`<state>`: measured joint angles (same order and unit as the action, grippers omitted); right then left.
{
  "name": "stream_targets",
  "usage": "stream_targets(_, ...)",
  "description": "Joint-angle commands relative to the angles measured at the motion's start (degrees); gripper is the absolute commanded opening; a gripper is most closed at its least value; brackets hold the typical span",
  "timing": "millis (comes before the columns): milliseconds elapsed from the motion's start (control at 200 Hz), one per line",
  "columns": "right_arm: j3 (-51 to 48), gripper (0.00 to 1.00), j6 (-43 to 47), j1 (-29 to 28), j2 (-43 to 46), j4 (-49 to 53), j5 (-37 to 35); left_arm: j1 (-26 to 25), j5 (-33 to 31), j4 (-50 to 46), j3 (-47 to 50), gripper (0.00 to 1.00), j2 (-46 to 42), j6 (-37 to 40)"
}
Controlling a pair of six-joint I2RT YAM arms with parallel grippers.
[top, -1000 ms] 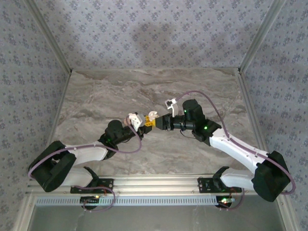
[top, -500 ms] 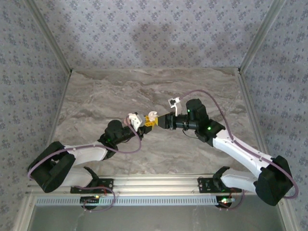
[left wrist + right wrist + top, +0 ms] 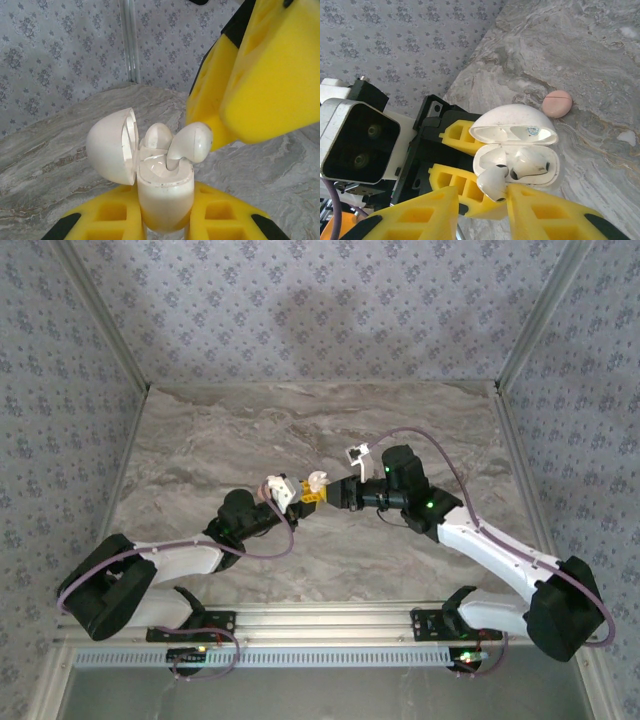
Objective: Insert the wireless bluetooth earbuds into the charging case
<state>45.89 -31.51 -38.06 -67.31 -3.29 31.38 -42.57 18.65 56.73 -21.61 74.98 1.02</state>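
Note:
My left gripper (image 3: 165,212) is shut on the white charging case (image 3: 165,192), holding it upright above the table with its lid (image 3: 110,150) swung open to the left. One white earbud (image 3: 157,135) sits in its slot. A second earbud (image 3: 192,142) stands with its stem in the other slot, its head leaning out against a yellow finger (image 3: 215,100) of my right gripper. In the right wrist view that earbud (image 3: 492,182) touches the right finger (image 3: 545,212), with a gap to the left one, so my right gripper (image 3: 482,200) stands open. From above, the grippers meet at the case (image 3: 317,481).
A small pink disc (image 3: 557,103) lies on the marble table (image 3: 600,60) beyond the case, and a white fleck (image 3: 626,137) lies to its right. Patterned walls close in the table at the back and sides.
My right gripper has edged in toward the case, and its jaws have narrowed a little. The left arm and the case have stayed put.

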Motion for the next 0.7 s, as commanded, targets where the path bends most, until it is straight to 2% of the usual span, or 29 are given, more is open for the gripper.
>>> stream_targets(0, 2.43, 0.31, 0.66, -0.77, -0.19, -1.62, 1.39, -0.50, 0.15, 0.92, -1.60, 0.13, -1.28, 0.65)
stream_targets(460, 3.93, 0.30, 0.97, -1.97, -2.57, -2.36, 1.85, -0.55, 0.16, 0.75, -1.33, 0.13, -1.65, 0.81)
stream_targets(695, 3.94, 0.35, 6.25, -1.23, 2.36, 3.13, -1.99, -0.52, 2.26, -0.54, -1.53, 0.13, -1.95, 1.35)
